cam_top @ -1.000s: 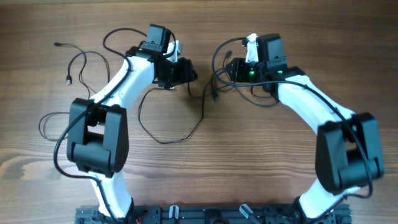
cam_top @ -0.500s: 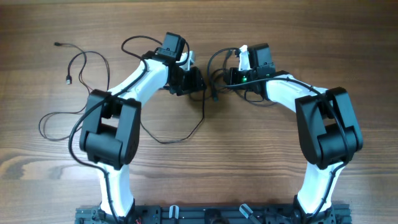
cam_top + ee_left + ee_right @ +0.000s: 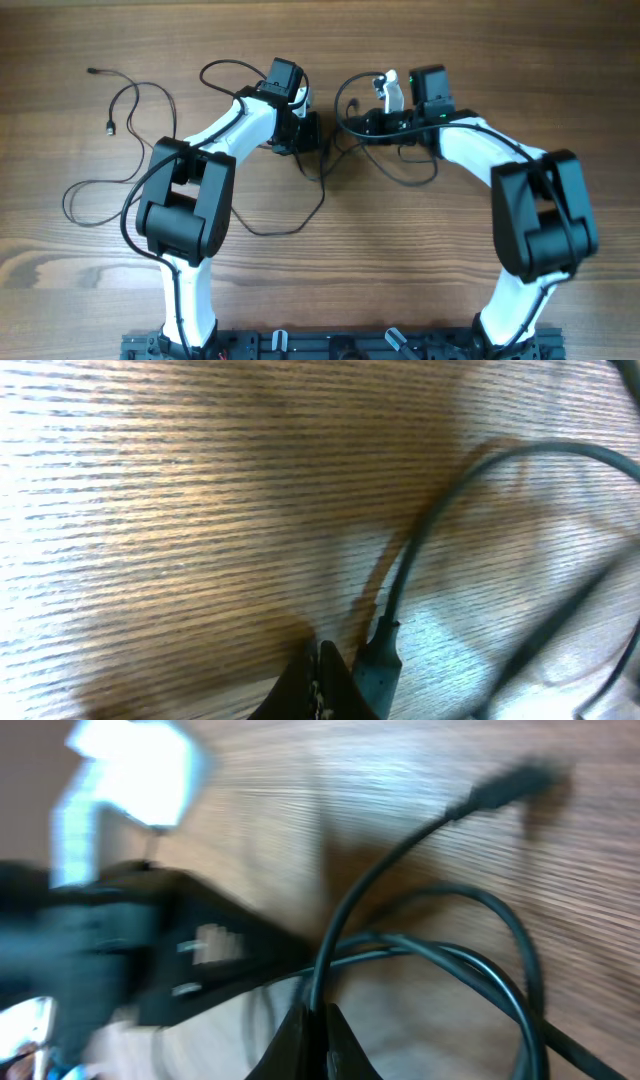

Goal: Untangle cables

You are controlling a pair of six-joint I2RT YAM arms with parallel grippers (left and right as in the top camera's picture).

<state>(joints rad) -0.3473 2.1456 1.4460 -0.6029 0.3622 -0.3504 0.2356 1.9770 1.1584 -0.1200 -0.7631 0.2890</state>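
**A:** Where are the cables (image 3: 325, 170) lying?

**B:** Between the two grippers, running side to side.

**A:** Jaws?

**B:** Both are pressed together. The right gripper (image 3: 315, 1025) pinches a cable (image 3: 500, 788) that rises from its tips. A plug (image 3: 379, 663) sits just right of the left gripper (image 3: 325, 672); whether it's held is unclear.

**A:** Which arm is nearer?

**B:** About equal, I'd say.

Gap between left pincer (image 3: 308, 133) and right pincer (image 3: 348, 124) was tight, with cables (image 3: 410, 555) strung across it. More loops lay far left. Tabletop (image 3: 480, 50) was open along the far edge and outside the right arm.
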